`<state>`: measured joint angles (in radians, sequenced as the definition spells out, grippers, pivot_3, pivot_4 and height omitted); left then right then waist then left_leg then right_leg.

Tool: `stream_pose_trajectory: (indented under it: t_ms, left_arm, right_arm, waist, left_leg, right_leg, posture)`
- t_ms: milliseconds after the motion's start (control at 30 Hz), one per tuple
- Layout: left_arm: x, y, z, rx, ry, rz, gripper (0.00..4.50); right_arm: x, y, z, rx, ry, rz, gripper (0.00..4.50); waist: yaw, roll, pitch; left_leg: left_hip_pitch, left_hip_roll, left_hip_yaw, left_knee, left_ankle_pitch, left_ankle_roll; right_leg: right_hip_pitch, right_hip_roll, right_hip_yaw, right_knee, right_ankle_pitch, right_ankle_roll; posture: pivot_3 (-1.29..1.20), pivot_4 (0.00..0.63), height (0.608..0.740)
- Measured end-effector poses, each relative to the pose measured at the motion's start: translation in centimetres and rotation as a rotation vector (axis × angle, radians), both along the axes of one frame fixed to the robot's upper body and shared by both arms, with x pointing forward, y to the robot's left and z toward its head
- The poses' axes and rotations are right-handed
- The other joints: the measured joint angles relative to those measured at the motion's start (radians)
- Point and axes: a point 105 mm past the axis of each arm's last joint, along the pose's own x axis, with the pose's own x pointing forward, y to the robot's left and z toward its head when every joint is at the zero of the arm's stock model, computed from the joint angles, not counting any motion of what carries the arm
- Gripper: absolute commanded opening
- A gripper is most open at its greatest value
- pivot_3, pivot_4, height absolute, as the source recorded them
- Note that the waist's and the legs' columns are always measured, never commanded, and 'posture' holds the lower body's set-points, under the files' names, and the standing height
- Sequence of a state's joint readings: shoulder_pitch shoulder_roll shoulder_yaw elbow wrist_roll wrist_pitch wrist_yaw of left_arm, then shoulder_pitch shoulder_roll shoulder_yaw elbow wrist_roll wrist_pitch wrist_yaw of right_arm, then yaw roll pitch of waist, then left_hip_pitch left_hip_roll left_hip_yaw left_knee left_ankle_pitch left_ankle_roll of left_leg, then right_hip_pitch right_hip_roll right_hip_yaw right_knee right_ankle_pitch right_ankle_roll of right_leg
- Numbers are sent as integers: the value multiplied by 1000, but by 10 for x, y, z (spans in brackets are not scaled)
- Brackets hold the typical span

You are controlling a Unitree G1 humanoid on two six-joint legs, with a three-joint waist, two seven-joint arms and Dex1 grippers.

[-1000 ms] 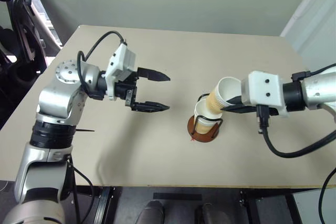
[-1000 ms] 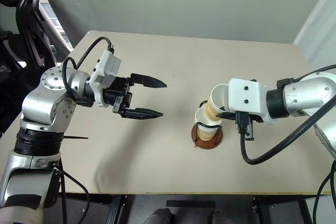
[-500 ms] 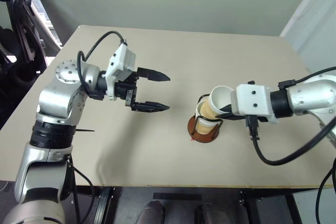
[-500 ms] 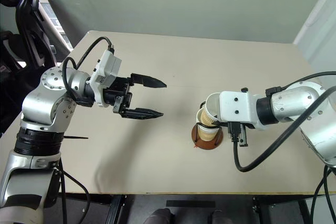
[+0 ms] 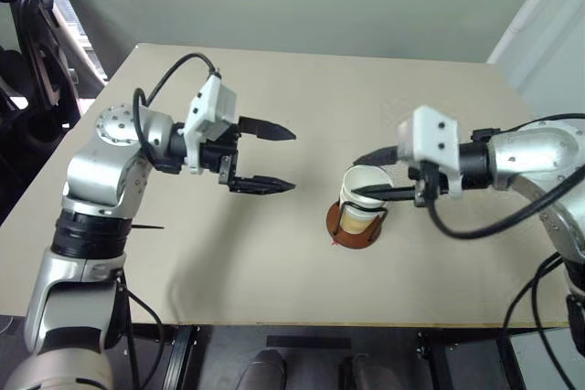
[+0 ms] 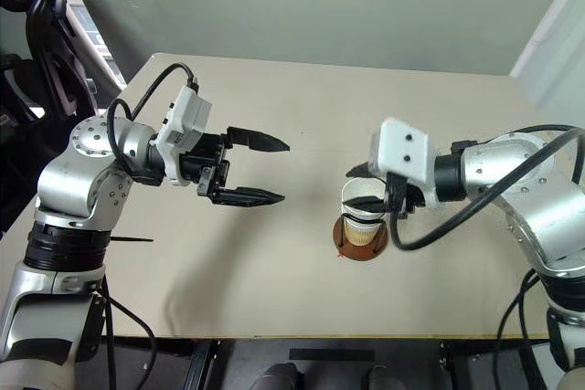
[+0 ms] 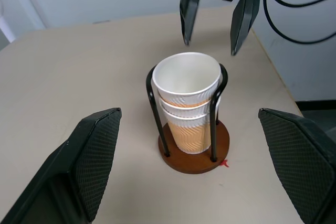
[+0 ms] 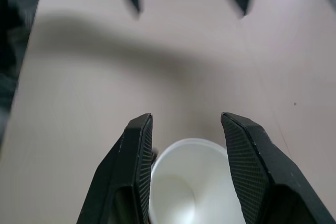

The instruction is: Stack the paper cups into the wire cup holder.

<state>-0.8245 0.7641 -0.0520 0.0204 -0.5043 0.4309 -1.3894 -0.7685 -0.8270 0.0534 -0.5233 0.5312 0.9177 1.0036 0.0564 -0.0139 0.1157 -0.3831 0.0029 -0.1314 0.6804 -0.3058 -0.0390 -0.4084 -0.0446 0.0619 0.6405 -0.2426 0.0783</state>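
We see three paper cups (image 7: pixel 188 98) nested upright in the wire cup holder (image 7: pixel 193 150) on the table (image 5: pixel 274 280), right gripper (image 5: pixel 364 176) just above the top rim, fingers parted, holding nothing, left gripper (image 5: pixel 279 160) well apart, spread wide, empty

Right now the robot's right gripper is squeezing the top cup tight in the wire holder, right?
Not quite. The right gripper is open, its fingers apart and off the top cup. The left wrist view shows that. The cup does sit nested in the wire cup holder.
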Motion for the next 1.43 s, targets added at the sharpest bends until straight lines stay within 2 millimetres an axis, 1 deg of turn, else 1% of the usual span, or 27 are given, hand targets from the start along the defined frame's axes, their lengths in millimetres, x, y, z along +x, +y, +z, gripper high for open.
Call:
stream_pose_trajectory:
  t_ms: [67,167,233,300,433,567,667,767,833,1000,1200,1333,1433]
  left_arm:
    - [2,1,0,2,-2,13,4500]
    - [5,1,-1,-7,2,36,4500]
    - [8,1,-2,-21,5,50,4500]
    - [11,-1,0,-35,-4,58,4500]
    - [17,-1,7,-83,-28,100,4500]
    - [23,1,12,-122,-45,151,4500]
    - [30,1,12,-146,-46,199,4500]
    - [40,1,13,-182,-56,273,4500]
    - [46,3,14,-212,-55,328,4500]
    - [58,11,16,-279,-32,452,4500]
    - [71,22,18,-385,-33,594,4500]
    - [79,28,16,-452,-16,690,4500]
    - [85,32,13,-466,-2,757,4500]
  right_arm:
    - [7,-3,7,90,47,-56,2003]
    - [17,-12,16,159,62,-132,2003]
    - [24,-21,18,189,62,-193,2003]
    - [34,-30,13,206,78,-256,2003]
    - [57,-57,-1,236,95,-432,2003]
    - [72,-81,-3,265,35,-574,2003]
    - [81,-92,-6,301,-8,-648,2003]
    - [87,-101,-6,323,-50,-713,2003]
    - [91,-109,-10,318,-56,-762,2003]
    - [98,-124,-15,406,-71,-878,2003]
    - [108,-151,-29,490,-58,-1054,2003]
    - [111,-163,-31,590,-58,-1114,2003]
    - [111,-165,-30,640,-48,-1122,2003]
  waist:
    - [0,0,0]
    - [1,0,0]
    - [1,0,0]
    - [1,0,0]
    - [2,0,0]
    - [2,0,0]
    - [2,0,0]
    - [2,0,0]
    - [3,0,0]
    - [3,0,0]
    - [7,0,0]
    - [7,0,0]
    - [7,0,0]
  left_leg:
    - [0,0,0,0,0,0]
    - [0,0,0,0,0,0]
    - [0,0,-1,0,0,0]
    - [0,0,-1,0,0,0]
    - [0,0,0,0,0,0]
    - [0,0,0,-1,0,0]
    - [0,0,0,-1,0,0]
    - [0,0,0,0,0,-1]
    - [0,0,0,0,0,-1]
    - [0,0,1,-1,0,-1]
    - [0,0,1,-1,0,-1]
    - [0,-1,1,-1,1,-1]
    - [0,-1,1,-1,1,-2]
  right_leg:
    - [0,0,0,0,0,0]
    - [0,0,0,0,0,0]
    - [0,0,0,0,0,0]
    - [0,0,0,0,0,0]
    - [0,0,0,1,0,0]
    - [-1,0,0,1,0,0]
    - [-1,0,0,2,0,0]
    - [-1,0,0,2,0,0]
    - [0,-1,0,2,0,0]
    - [-1,0,0,2,0,0]
    - [-1,0,0,2,0,0]
    - [-2,0,0,3,0,0]
    - [-2,0,0,3,0,0]
  posture:
    - [0,150,740]
    - [0,150,740]
    - [0,150,740]
    - [0,150,740]
    - [0,150,740]
    - [0,150,740]
    - [0,150,740]
    - [0,150,740]
    - [0,150,740]
    - [0,150,740]
    - [0,150,740]
    - [0,150,740]
    - [0,150,740]
